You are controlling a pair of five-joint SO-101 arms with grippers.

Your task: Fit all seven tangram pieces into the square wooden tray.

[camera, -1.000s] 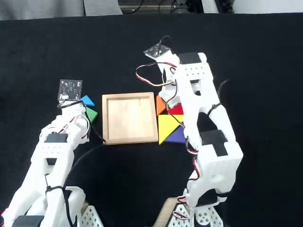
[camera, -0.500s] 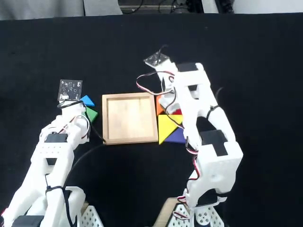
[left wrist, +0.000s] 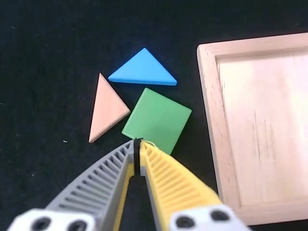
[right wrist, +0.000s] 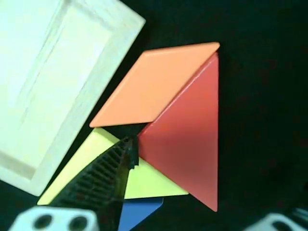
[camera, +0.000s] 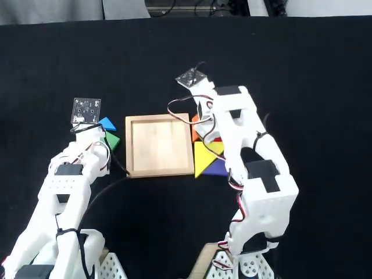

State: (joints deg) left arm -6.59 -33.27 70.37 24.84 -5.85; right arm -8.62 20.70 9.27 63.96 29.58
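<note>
In the high view, the square wooden tray [camera: 160, 118] lies on the black worktop [camera: 314, 75] between the two arms. The left arm [camera: 64, 186] ends beside a blue triangle [camera: 107, 123] and a green square [camera: 112, 140], just off the tray's left rim. The right arm [camera: 244, 139] hangs over a cluster at the right rim: an orange parallelogram [camera: 196, 129], a red triangle [camera: 216, 138], a yellow triangle [camera: 203, 157] and a dark blue piece [camera: 220, 168].

In the left wrist view, the left tool [left wrist: 138, 142] is pinched narrow on nothing. Its tips are at the green square's edge, and a tan triangle [left wrist: 106, 108] lies beside that square.

In the right wrist view, the right tool [right wrist: 192, 173] stands wide. One dark finger [right wrist: 126, 154] points at the spot where the orange, red and yellow pieces meet.
</note>
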